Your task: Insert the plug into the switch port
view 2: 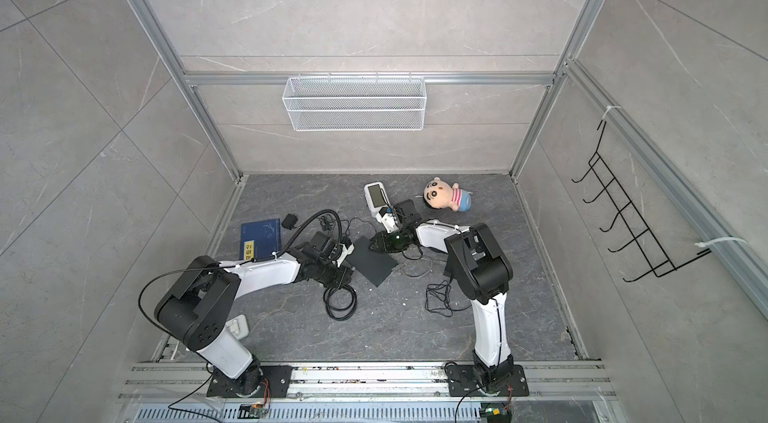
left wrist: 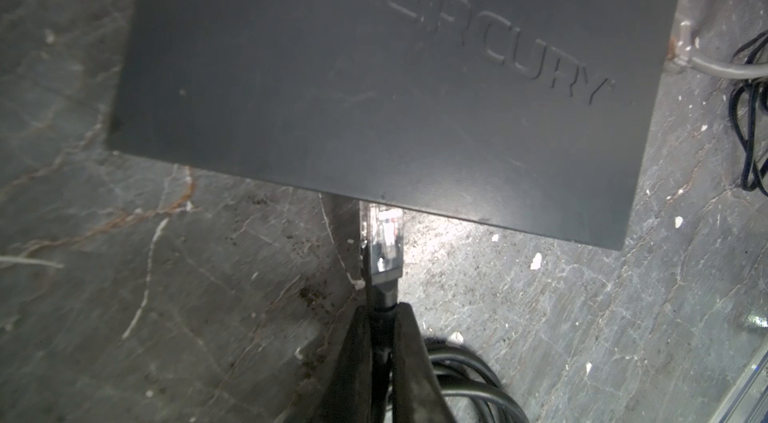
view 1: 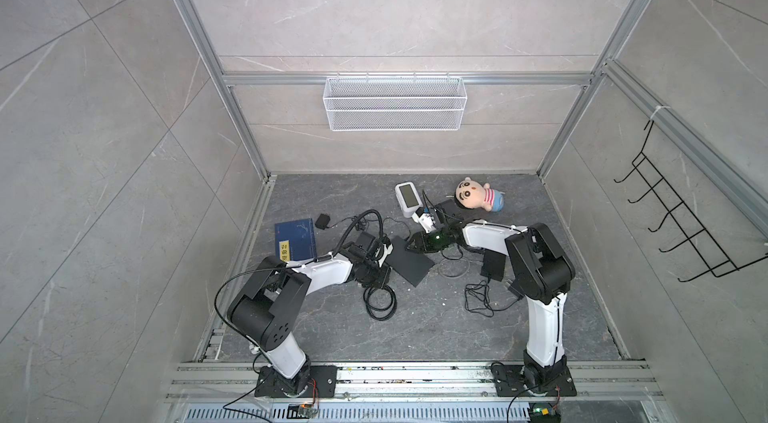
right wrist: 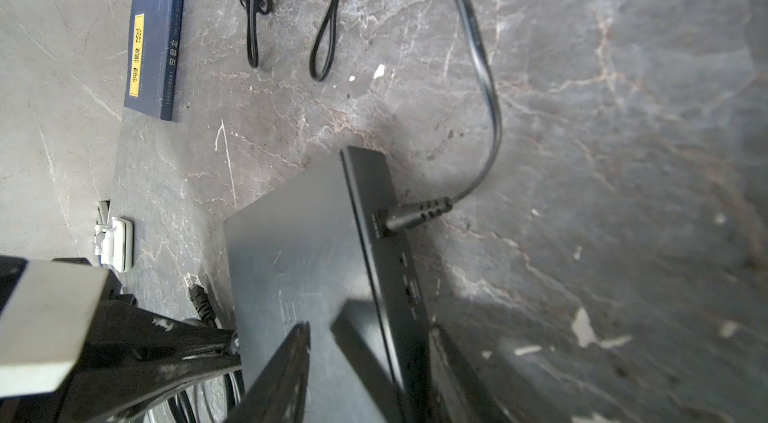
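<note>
left end effector (left wrist: 384, 310): pinches plug (left wrist: 384, 238) | plug: switch's (view 1: 409, 263) 9 o'clock edge, maybe in | right end effector (right wrist: 370, 327): grips switch

The dark, marble-veined bench (view 1: 436, 329) carried a flat black switch (view 1: 409, 261) near its middle. A blue book (view 1: 295, 240) lay by the left edge, with a small black adapter (view 1: 322, 221) just beyond it. Towards the far edge lay a white device (view 1: 407, 198) and a plush doll (view 1: 478, 195). A black power brick (view 1: 493, 265) lay right of the middle, beside a tangle of thin cable (view 1: 478, 298). A coiled cable (view 1: 380, 302) lay on the front side of the switch.
</note>
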`<action>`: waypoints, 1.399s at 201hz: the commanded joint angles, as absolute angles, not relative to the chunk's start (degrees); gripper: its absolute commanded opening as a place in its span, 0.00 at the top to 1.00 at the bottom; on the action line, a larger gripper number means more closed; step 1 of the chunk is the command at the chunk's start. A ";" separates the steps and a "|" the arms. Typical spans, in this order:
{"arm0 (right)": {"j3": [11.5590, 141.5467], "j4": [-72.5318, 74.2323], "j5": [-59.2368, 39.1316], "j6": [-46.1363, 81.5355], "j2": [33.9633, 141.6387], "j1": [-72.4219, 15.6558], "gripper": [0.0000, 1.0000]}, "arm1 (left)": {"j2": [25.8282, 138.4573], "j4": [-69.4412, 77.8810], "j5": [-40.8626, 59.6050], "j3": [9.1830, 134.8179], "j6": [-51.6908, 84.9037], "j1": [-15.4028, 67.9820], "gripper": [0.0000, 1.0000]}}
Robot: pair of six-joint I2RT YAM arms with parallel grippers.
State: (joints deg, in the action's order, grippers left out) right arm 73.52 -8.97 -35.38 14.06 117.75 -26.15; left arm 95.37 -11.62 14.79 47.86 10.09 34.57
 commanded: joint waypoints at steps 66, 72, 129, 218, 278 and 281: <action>74.65 -10.06 -37.62 13.80 118.39 -26.70 0.52 | 98.70 -21.94 16.83 51.79 8.71 34.81 0.98; 74.65 -10.08 -37.69 13.84 118.32 -26.72 0.52 | 98.91 -22.00 16.01 52.08 9.40 34.81 0.99; 74.31 -10.11 -38.74 13.59 118.21 -26.75 0.52 | 101.40 -19.71 14.94 53.54 10.81 34.64 0.99; 74.28 -9.66 -38.84 14.13 119.71 -26.81 0.53 | 98.24 -15.10 24.02 52.12 9.32 34.72 0.98; 74.00 -10.46 -38.58 13.29 119.17 -26.83 0.53 | 102.72 -18.21 13.37 53.51 13.85 33.19 0.99; 73.99 -10.51 -38.58 13.27 119.17 -26.81 0.53 | 102.86 -18.01 13.41 53.55 13.88 33.19 0.98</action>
